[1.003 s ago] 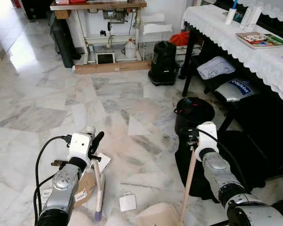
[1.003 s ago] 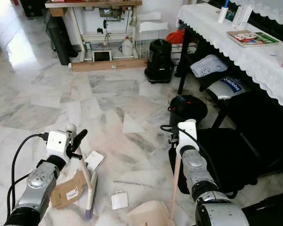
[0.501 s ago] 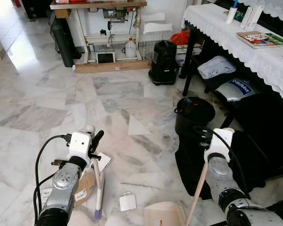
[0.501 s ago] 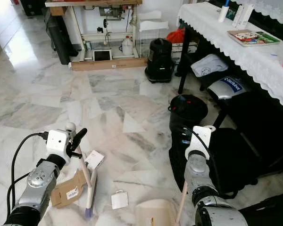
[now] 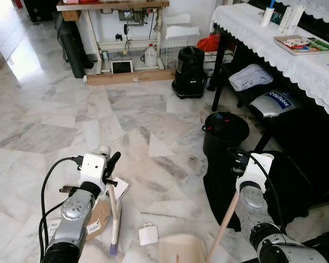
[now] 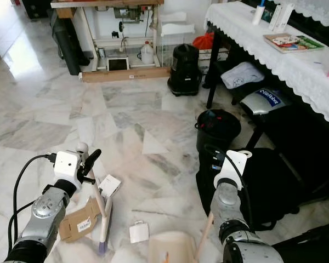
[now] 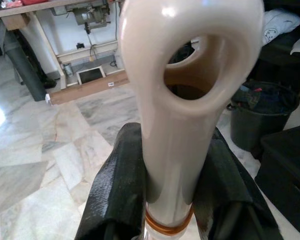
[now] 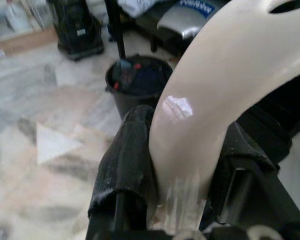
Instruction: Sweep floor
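The broom (image 5: pixel 114 219) stands nearly upright on the marble floor (image 5: pixel 55 120), its purple bristle end down beside a flattened cardboard piece (image 5: pixel 98 216) and a small white paper scrap (image 5: pixel 148 234). The left gripper (image 7: pixel 167 200) is clamped around the broom's cream handle, just below the loop at its tip, black fingers (image 7: pixel 117 185) pressed on both sides. Next to the scrap, at the lower edge of the head view, lies the cream dustpan (image 6: pixel 172 246), its long handle slanting up to the right gripper (image 8: pixel 182 175), which grips the handle's curved end tightly. Beyond it stands a black bin (image 5: pixel 225 131), near the leg of a table with a white lace cloth (image 5: pixel 296 60).
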Tool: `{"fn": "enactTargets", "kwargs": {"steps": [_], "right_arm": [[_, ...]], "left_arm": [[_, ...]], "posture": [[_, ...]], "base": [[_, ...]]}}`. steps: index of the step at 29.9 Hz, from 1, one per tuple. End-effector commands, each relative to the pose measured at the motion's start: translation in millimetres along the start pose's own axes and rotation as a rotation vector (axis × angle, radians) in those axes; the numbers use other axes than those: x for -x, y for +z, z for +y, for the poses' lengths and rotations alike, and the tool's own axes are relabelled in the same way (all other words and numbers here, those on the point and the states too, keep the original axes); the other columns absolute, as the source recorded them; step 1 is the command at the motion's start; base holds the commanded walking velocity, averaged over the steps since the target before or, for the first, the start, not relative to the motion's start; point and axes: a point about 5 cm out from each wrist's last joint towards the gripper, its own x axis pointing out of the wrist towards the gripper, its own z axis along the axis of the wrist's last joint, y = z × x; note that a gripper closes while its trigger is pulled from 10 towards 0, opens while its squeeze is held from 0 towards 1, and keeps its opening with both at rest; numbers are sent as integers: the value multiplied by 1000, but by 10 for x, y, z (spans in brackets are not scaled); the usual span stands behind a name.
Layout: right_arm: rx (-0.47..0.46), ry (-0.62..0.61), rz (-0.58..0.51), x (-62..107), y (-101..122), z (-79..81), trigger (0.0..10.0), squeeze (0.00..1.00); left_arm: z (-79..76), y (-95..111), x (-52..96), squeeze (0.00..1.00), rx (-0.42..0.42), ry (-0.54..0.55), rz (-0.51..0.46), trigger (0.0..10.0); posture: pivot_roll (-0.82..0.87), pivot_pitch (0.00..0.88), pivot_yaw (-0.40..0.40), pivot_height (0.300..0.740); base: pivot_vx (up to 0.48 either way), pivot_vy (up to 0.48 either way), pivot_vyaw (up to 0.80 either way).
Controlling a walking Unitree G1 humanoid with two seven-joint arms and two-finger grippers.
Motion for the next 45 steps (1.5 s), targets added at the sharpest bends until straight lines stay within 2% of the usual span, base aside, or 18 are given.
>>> {"fn": "enactTargets", "kwargs": {"steps": [1,5,8,14,16,24,30,33,41,45], "right_arm": [[-24,7,-95,-56,204,38,10000,0],[9,20,-115,-55,225,56,10000,0],[22,17,-92,-50,184,48,10000,0],[63,-4,40,2,-46,7,10000,0],[64,-9,54,10,-71,3,10000,0],[66,-17,53,9,-72,-11,10000,0],[44,-7,-16,-19,40,-1,10000,0],[54,-2,-11,-16,31,8,10000,0],[122,-32,147,31,-190,-42,10000,0],[96,-37,140,38,-194,-47,10000,0]], "left_arm": [[36,117,-27,0,-30,2,-56,10000],[32,121,-16,0,-32,-1,-58,10000],[27,112,-5,0,-32,-4,-56,10000],[33,102,24,0,-34,-5,-51,10000],[30,101,29,0,-34,-6,-51,10000],[15,90,45,0,-29,-10,-46,10000],[1,93,45,0,-27,-15,-49,10000],[2,96,45,0,-27,-14,-50,10000],[-1,97,49,0,-27,-15,-52,10000],[-5,97,54,0,-26,-18,-52,10000]], "posture": [[81,0,-9,740],[85,0,-5,740],[86,0,-4,740],[97,0,-8,740],[97,0,-9,740],[92,0,-11,740],[88,0,-9,740],[88,0,-9,740],[91,0,-11,740],[90,0,-12,740]], "base": [[0,0,0],[0,0,0],[0,0,0],[0,0,0],[0,0,0],[0,0,0],[0,0,0],[0,0,0],[0,0,0],[0,0,0]]}}
